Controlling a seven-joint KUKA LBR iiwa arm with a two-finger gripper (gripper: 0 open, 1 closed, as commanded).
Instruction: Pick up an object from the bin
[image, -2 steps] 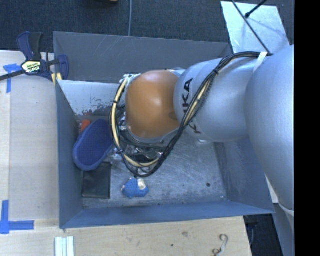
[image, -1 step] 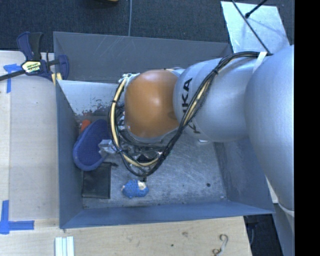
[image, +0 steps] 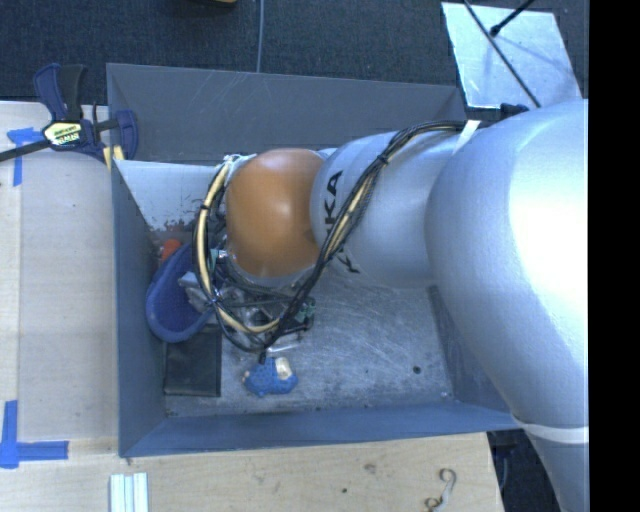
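Grey metal walls of the bin slope down to a scuffed, scratched floor, most of it bare on the right half. From the right the silver arm reaches in low over the left half of the floor. Its wrist ends in a rounded orange cover, with yellow and black cables looped around and under it.

The jaws sit beneath that cover and the cable bundle, hidden from the camera, so whether they are open or closed, or have hold of anything, cannot be told.

Three things lie close around the wrist:

- A blue cup-like thing lies on its side just to the left of the cables, against the bin's left wall, seemingly touching the bundle.
- A flat black block lies just in front of the cup, in the near left corner.
- A small blue lump with a pale bit on top rests on the floor just in front of the cable bundle, near the front wall and to the right of the block.

A small orange thing shows behind the cup by the left wall, too little of it visible to name.
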